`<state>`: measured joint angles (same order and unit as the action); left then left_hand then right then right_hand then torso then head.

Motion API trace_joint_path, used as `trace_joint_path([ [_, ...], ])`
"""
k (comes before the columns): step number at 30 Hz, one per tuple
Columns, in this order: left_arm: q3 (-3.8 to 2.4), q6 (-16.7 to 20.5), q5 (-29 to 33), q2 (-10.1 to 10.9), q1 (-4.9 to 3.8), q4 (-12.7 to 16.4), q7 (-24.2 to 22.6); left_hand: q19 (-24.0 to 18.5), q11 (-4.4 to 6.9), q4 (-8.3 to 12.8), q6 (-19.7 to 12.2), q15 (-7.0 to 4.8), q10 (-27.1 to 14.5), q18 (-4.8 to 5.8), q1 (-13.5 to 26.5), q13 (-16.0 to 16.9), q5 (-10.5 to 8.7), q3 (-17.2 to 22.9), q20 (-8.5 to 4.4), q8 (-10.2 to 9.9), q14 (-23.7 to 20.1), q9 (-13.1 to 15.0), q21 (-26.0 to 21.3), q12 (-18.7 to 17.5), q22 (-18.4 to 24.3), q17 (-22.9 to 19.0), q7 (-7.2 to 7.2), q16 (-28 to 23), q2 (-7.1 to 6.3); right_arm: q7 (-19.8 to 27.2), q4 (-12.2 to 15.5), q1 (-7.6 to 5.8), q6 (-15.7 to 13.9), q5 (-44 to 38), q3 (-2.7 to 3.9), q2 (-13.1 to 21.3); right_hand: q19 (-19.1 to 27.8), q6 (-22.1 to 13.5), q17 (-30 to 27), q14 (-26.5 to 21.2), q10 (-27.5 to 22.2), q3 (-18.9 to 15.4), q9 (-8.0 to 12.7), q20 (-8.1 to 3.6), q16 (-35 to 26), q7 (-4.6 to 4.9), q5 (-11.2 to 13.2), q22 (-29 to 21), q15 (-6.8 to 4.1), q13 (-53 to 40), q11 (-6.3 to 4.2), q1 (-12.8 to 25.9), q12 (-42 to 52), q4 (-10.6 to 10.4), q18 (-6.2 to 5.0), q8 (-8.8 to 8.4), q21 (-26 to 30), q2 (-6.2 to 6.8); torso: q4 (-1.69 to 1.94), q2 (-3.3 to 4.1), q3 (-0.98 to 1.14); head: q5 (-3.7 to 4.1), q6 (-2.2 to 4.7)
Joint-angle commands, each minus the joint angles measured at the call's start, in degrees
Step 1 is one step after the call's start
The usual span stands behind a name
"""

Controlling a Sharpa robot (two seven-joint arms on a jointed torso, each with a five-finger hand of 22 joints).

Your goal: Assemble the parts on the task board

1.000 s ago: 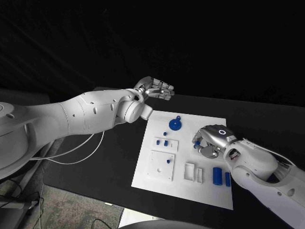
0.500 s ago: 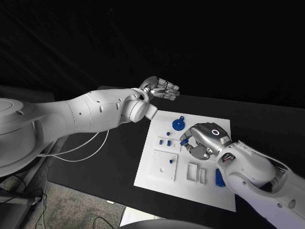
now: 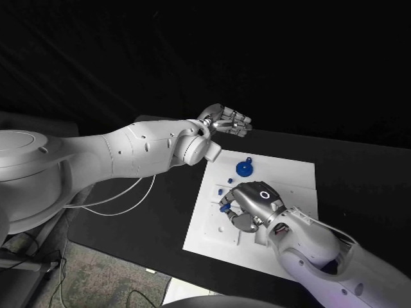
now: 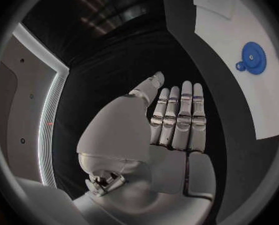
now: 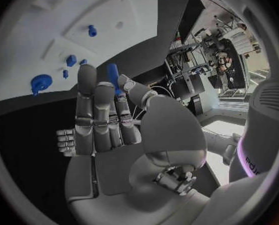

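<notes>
Left robot hand (image 3: 228, 120) raised over the far edge of the black counter (image 3: 372, 173), beyond the task board (image 3: 293, 173); fingers straight and side by side, holding nothing. Right robot hand (image 3: 245, 205) low over the board's middle, fingers curled, pinching a blue cylindrical part (image 5: 112, 76) between thumb and fingers. Blue gear (image 3: 244, 168) lies flat on the board's far part, well apart from both hands. A few small blue parts (image 5: 71, 60) sit on the board near the right hand; a blue peg (image 5: 91, 31) stands in a raised white plate. Dark backdrop behind the counter.
</notes>
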<state>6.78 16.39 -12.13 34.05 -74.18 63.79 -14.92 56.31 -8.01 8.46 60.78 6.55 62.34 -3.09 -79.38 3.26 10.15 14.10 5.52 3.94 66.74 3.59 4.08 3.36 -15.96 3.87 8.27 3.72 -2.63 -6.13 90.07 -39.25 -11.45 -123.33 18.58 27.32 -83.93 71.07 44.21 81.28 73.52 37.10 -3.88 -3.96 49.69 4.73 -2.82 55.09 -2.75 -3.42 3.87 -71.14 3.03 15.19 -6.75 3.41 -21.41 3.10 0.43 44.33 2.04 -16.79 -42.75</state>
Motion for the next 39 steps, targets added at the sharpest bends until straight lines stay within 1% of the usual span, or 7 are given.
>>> trace_joint_path([
  [1, -0.02, -1.1, 0.2, -0.5, -0.11, -0.2, -0.5, 0.2, 0.06, -0.3, -0.3, 0.06, -0.5, 0.48, -0.3, 0.1, 0.17, 0.1, 0.02, -0.2, -0.2, 0.1, 0.2, 0.1, 0.1, 0.0, -0.08, -0.2, 0.33, 1.6, -0.9, 0.68, -0.3, -1.9, -0.64, -1.0, -1.9, 0.4, 0.1, 0.0, 2.2, 0.2, -0.1, -0.50, -0.2, 0.17, -0.1, 0.1, -0.37, -0.1, -1.84, -0.2, 0.4, 0.0, -0.85, 0.25, 0.1, -0.13, 0.02, 0.00, 0.01, -0.23, -0.11],
  [6, 0.01, -1.3, 0.2, -0.8, -0.09, -0.4, -0.5, 0.2, 0.06, -0.3, -0.3, 0.06, -0.5, 0.48, -0.3, 0.1, 0.17, 0.1, 0.02, -0.2, -0.2, 0.1, 0.2, 0.1, 0.1, 0.0, -0.08, -0.2, 0.33, 2.0, -2.2, 1.26, 0.0, -2.1, -1.47, -1.9, -1.9, 0.4, 0.1, 0.1, 2.2, 0.4, -0.1, -0.49, -0.3, 0.17, -0.1, 0.1, -0.38, -0.1, -1.84, -0.1, 0.4, 0.1, -0.89, 0.26, 0.2, -0.17, 0.08, 0.01, 0.06, -0.41, -0.41],
  [9, 0.02, -1.4, 0.2, -1.0, -0.08, -0.4, -0.5, 0.2, 0.08, -0.3, -0.2, 0.08, -0.4, 0.49, -0.3, 0.1, 0.15, 0.1, 0.03, -0.2, -0.3, 0.1, 0.2, 0.1, 0.2, 0.0, -0.11, -0.2, 0.43, 2.2, -3.1, 1.66, 0.2, -2.0, -1.98, -2.4, -1.9, 0.4, 0.1, 0.1, 2.3, 0.4, -0.1, -0.49, -0.3, 0.17, -0.1, 0.1, -0.39, -0.1, -1.85, -0.1, 0.4, 0.1, -0.89, 0.24, 0.2, -0.20, 0.00, 0.01, 0.07, -0.65, -0.53],
  [12, 0.03, -1.4, 0.2, -1.1, -0.07, -0.5, -0.5, 0.2, 0.08, -0.3, -0.2, 0.08, -0.4, 0.49, -0.3, 0.1, 0.15, 0.1, 0.03, -0.2, -0.3, 0.1, 0.2, 0.1, 0.2, 0.0, -0.11, -0.2, 0.43, 2.2, -3.7, 2.11, 0.2, -2.0, -2.28, -2.7, -1.9, 0.4, 0.1, 0.1, 2.3, 0.4, -0.1, -0.50, -0.4, 0.16, -0.1, 0.1, -0.39, -0.1, -1.85, 0.0, 0.4, 0.2, -0.91, 0.25, 0.3, -0.22, -0.02, 0.03, 0.10, -0.88, -0.75],
  [21, 0.05, -1.6, 0.2, -1.1, -0.07, -0.5, -0.6, 0.2, 0.08, -0.3, -0.2, 0.08, -0.4, 0.49, -0.3, 0.1, 0.15, 0.1, 0.03, -0.2, -0.3, 0.1, 0.2, 0.1, 0.2, 0.0, -0.11, -0.2, 0.43, 2.1, -4.8, 2.53, 0.9, -1.9, -2.51, -2.9, -2.0, 0.4, 0.1, 0.2, 2.3, 0.4, -0.1, -0.49, -0.4, 0.17, -0.1, 0.1, -0.39, -0.1, -1.85, 0.1, 0.4, 0.3, -0.92, 0.24, 0.3, -0.25, -0.02, 0.01, 0.14, -1.29, -1.17],
  [25, 0.06, -1.6, 0.2, -1.2, -0.06, -0.6, -0.6, 0.2, 0.08, -0.3, -0.2, 0.08, -0.4, 0.49, -0.3, 0.1, 0.15, 0.1, 0.03, -0.2, -0.3, 0.1, 0.2, 0.1, 0.2, 0.0, -0.11, -0.2, 0.43, 2.0, -5.2, 2.57, 1.5, -1.8, -2.54, -2.8, -2.0, 0.4, 0.1, 0.1, 2.3, 0.3, -0.1, -0.47, -0.4, 0.16, -0.1, 0.2, -0.38, -0.1, -1.86, 0.2, 0.4, 0.3, -0.91, 0.25, 0.4, -0.27, -0.10, 0.02, 0.12, -1.46, -1.25],
  [39, 0.12, -1.8, 0.2, -1.3, 0.01, -0.8, -0.6, 0.2, 0.08, -0.3, -0.2, 0.08, -0.4, 0.49, -0.3, 0.1, 0.15, 0.1, 0.03, -0.2, -0.3, 0.1, 0.2, 0.1, 0.2, 0.0, -0.11, -0.2, 0.43, 0.2, -6.0, 2.79, 1.3, -2.4, -2.56, -2.7, -2.0, 0.4, 0.2, 0.2, 2.3, 0.5, -0.1, -0.49, -0.4, 0.15, -0.2, 0.3, -0.39, -0.1, -1.87, 0.2, 0.4, 0.5, -0.93, 0.24, 0.4, -0.28, 0.01, -0.01, 0.05, -1.62, -1.57],
])
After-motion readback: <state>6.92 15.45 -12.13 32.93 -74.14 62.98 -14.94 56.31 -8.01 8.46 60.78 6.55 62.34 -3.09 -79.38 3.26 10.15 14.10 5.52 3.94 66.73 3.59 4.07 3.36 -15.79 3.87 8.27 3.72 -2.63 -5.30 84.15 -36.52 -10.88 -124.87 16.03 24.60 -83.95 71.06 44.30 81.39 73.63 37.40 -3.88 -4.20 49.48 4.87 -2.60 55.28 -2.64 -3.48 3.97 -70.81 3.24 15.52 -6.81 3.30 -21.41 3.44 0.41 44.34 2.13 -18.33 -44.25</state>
